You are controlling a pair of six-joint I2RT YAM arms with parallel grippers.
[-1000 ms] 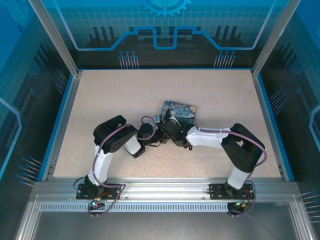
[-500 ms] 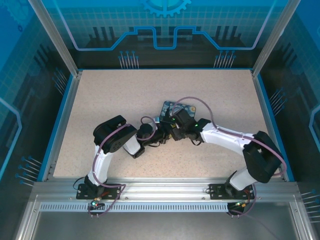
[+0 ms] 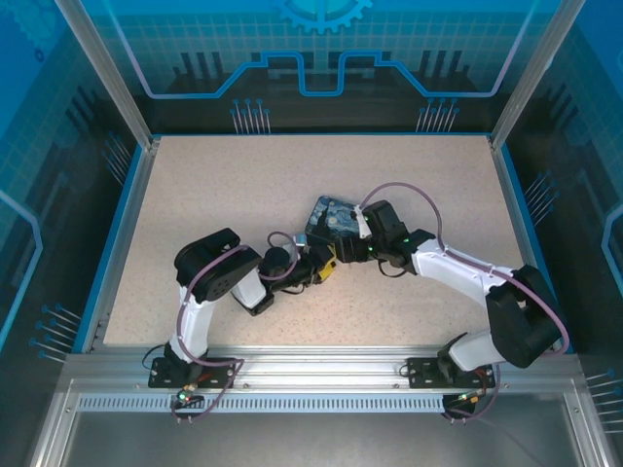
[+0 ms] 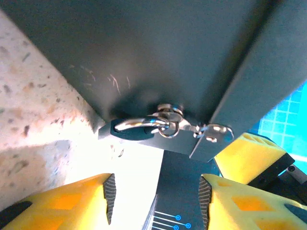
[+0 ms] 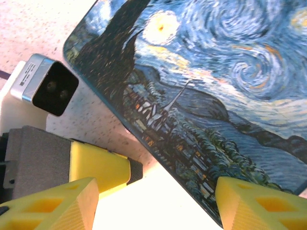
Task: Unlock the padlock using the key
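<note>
On the left, we see the left gripper low over the speckled tabletop, its yellow fingers apart with nothing between them. Just ahead of it, and apart from both fingers, the padlock hangs against the dark side wall of the box, close to where that wall meets the tabletop. Its thin silvery shackle links to a small ring, which carries a flat grey metal piece. We cannot tell whether that piece is the key. The box lid bears a swirling blue-and-yellow night-sky painting. To the right, the right gripper hangs over the lid's near corner, jaws spread and holding nothing, with the left gripper's yellow finger just beside it. The box sits mid-tabletop, with bare surface on every side out to the blue rim.
</note>
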